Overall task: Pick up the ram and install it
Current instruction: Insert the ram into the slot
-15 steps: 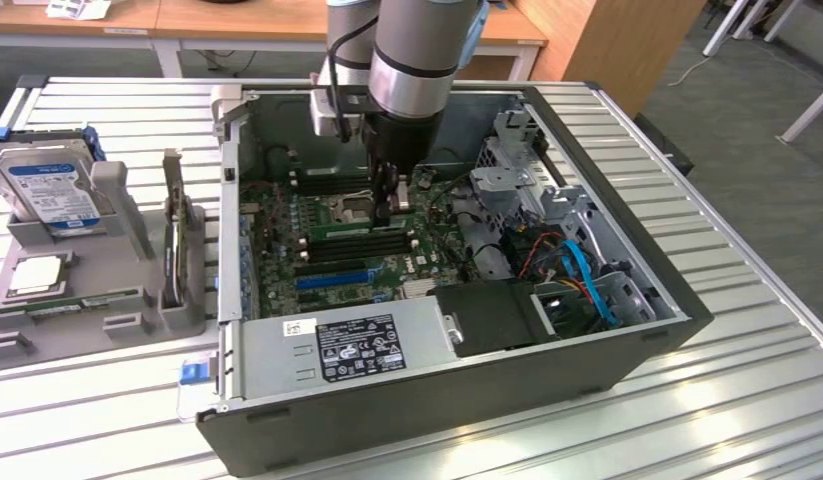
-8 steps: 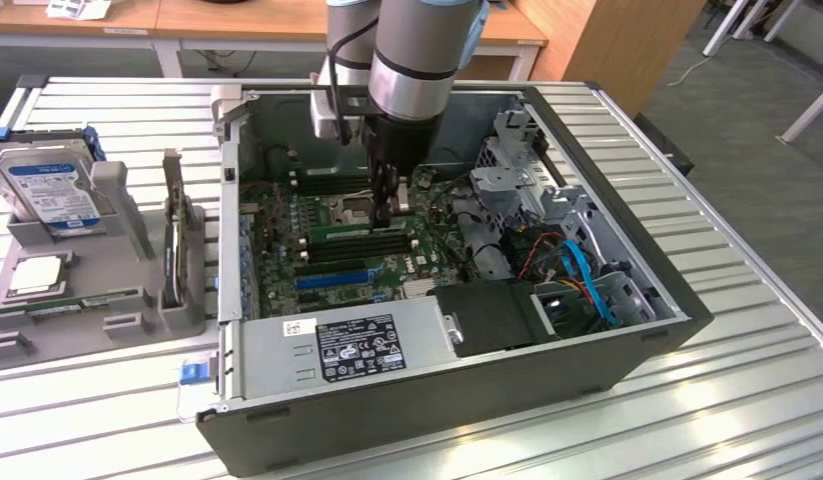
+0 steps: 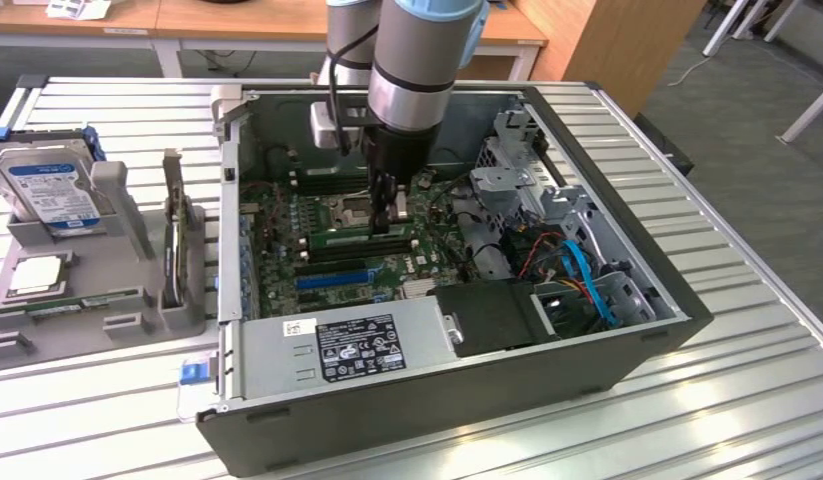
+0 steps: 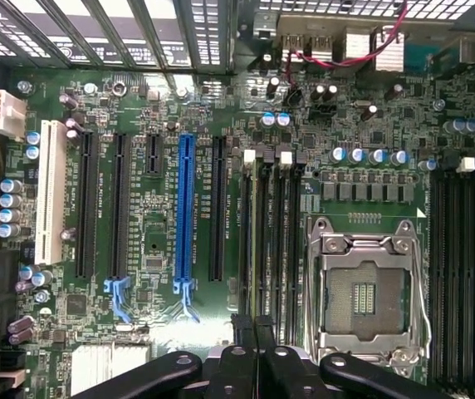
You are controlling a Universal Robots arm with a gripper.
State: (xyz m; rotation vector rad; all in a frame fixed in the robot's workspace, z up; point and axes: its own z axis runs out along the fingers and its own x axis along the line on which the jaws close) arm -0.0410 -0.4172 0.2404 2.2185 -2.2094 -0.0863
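Hovering above 4 slots (image 4: pixel 264 241): 1 closed gripper (image 4: pixel 252 331).

The arm (image 3: pixel 414 70) drops in from the top centre of the exterior view, its grey tube near vertical under a blue-grey joint. A small grey box (image 3: pixel 328 125) sits on the wrist, toward the exterior view's left. The black gripper (image 3: pixel 386 226) points straight down, just above frame centre. In the wrist view its fingers (image 4: pixel 241 332) are pressed together, tips side by side, with black links (image 4: pixel 142 372) splayed outward on both sides.
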